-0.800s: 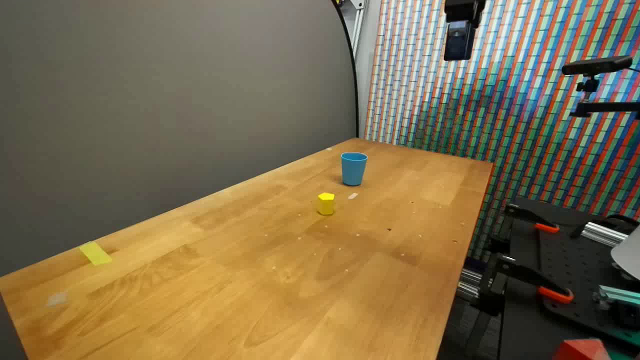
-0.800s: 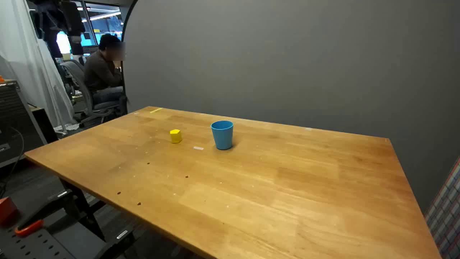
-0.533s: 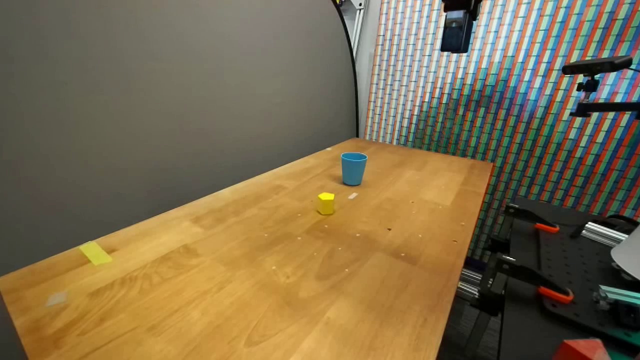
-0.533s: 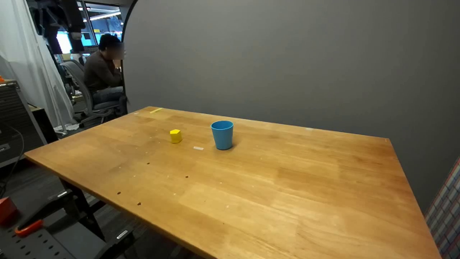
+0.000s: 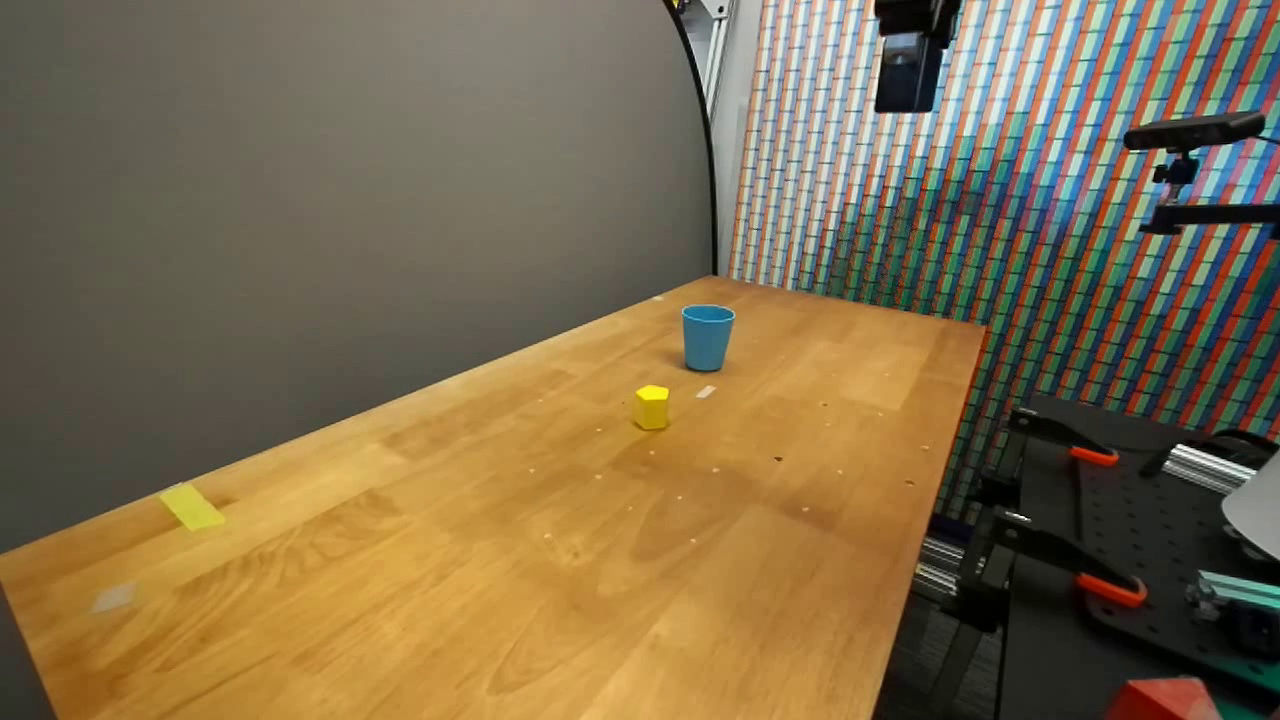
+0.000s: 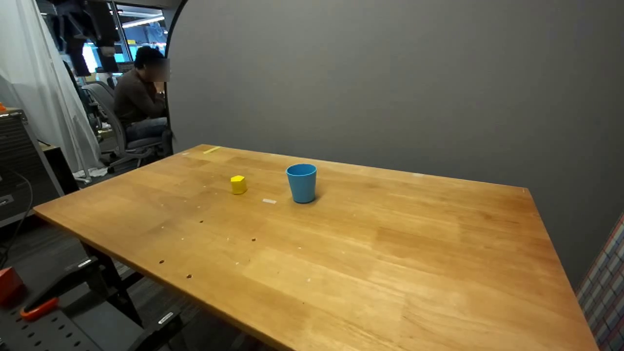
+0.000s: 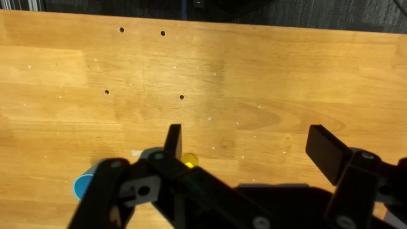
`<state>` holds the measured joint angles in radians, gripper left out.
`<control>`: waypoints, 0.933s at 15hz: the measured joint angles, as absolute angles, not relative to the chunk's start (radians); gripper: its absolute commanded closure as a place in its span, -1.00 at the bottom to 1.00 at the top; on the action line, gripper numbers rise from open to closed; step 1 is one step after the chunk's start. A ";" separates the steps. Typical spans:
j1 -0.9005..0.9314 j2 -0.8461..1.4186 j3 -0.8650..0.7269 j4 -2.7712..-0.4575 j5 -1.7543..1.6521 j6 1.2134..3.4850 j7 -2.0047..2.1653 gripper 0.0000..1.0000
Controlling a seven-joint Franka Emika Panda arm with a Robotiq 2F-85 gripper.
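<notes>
Your hand point(image 7: 245, 141) is spread wide and free, well above the counter point(image 6: 390, 253). Yellow block point(image 6: 238, 185) stands on the counter, near but apart from the upright blue cup point(image 6: 302, 186).

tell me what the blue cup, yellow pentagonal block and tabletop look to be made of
Blue cup: likely plastic, smooth and satin, from its even colour and thin rim.
Yellow pentagonal block: plastic or painted wood, I can't tell which; smooth-looking flat faces, one colour.
Tabletop: wood, by its grain and differently toned strips; the soft sheen suggests varnish or oil.
</notes>
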<state>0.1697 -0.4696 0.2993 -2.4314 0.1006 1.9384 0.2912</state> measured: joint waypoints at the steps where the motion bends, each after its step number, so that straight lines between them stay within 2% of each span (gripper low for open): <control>1: 0.158 -0.441 0.300 -2.424 0.084 1.961 0.314 -1.00; 6: 0.102 -0.148 0.291 -2.291 -0.018 2.109 0.382 -1.00; 14: 0.145 0.334 0.186 -1.986 -0.065 2.234 0.442 -1.00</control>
